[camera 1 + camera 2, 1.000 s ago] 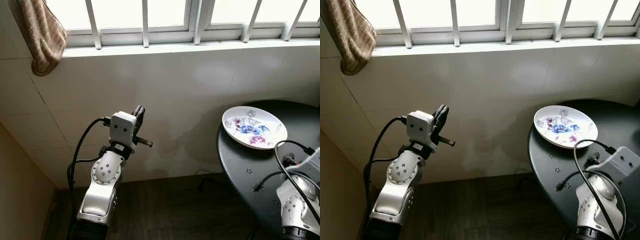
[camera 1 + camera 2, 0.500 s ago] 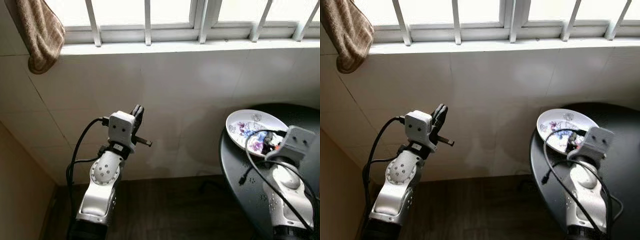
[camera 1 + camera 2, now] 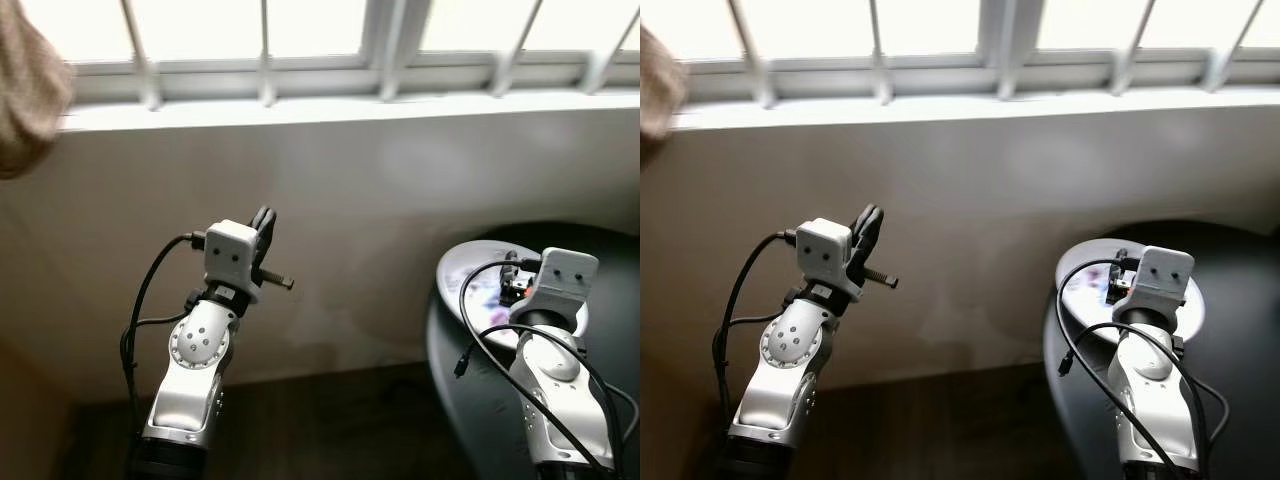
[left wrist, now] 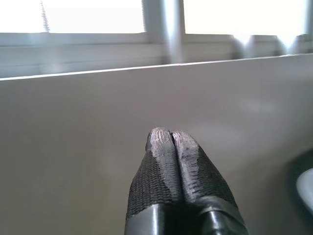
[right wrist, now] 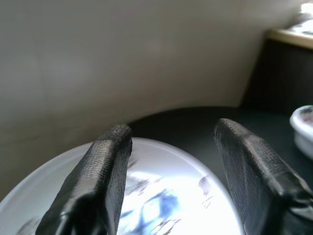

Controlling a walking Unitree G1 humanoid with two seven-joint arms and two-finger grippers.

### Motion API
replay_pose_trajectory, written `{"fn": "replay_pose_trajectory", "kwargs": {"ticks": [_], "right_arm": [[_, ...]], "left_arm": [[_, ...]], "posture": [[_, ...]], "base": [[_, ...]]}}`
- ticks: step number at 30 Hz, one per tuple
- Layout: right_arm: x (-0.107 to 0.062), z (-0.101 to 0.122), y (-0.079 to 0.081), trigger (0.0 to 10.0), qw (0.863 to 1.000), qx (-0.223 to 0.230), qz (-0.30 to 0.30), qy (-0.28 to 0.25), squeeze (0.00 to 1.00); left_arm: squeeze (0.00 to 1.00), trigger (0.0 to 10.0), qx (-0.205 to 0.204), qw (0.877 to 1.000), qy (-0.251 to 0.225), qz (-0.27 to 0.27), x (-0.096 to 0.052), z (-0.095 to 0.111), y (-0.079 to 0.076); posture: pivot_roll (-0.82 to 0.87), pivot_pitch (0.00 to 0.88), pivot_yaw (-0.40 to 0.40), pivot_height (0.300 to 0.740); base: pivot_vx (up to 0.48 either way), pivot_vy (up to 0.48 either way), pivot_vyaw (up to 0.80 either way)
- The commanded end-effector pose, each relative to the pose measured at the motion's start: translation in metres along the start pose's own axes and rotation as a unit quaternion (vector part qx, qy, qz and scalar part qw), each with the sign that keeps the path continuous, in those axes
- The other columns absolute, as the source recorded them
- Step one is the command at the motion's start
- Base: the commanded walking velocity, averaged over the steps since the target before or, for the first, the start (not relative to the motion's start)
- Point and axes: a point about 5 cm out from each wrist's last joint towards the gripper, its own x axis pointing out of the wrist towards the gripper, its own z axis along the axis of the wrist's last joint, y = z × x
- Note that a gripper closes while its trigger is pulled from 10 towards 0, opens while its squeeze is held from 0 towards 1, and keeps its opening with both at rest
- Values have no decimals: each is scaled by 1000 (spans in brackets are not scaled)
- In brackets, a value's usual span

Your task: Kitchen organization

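A white plate (image 3: 468,272) with a blue and purple flower pattern lies near the left edge of a round black table (image 3: 610,245). My right arm (image 3: 555,345) is raised over the table, and its wrist sits in front of the plate. In the right wrist view my right gripper (image 5: 172,128) is open, its two black fingers (image 5: 100,176) spread well above the plate (image 5: 161,200). Off to the left, my left gripper (image 3: 263,222) is held up in front of the tiled wall. It is shut with nothing in it, fingertips (image 4: 161,137) pressed together.
A white window sill (image 3: 300,105) with bars runs along the top of the tiled wall. A brown towel (image 3: 25,110) hangs at the upper left. The rim of a white bowl (image 5: 304,128) stands on the table past the plate. Dark floor lies below, between my arms.
My right arm has risen from the lower right to the plate, and its open gripper now hovers over it. The camera has shifted and blurred. The left arm has kept its pose.
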Motion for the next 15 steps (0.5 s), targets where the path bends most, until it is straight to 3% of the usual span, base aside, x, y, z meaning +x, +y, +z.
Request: {"fn": "replay_pose_trajectory", "kwargs": {"ticks": [1,4,8,12,15], "right_arm": [[0,6,5,10000,1000,-4,4,-15,0],[-1,4,3,10000,1000,-1,-11,-8,0],[-2,-2,-1,10000,999,22,-25,9,0],[-4,-2,0,10000,1000,12,-25,6,0],[-3,-4,0,10000,999,14,-27,13,0]], "left_arm": [[0,10000,12,1000,-5,12,-2,4,10],[0,10000,11,1000,-5,14,-1,3,10],[0,10000,11,1000,-6,13,-1,4,9],[0,10000,11,1000,-5,12,-1,3,9],[0,10000,12,1000,-4,11,-1,3,9]], "posture": [[111,0,-53,740],[111,0,-53,740],[112,0,-53,740],[110,0,-52,740],[110,0,-52,740]], "base": [[0,0,0],[0,0,0],[0,0,-750],[0,0,-794],[0,0,-304]]}}
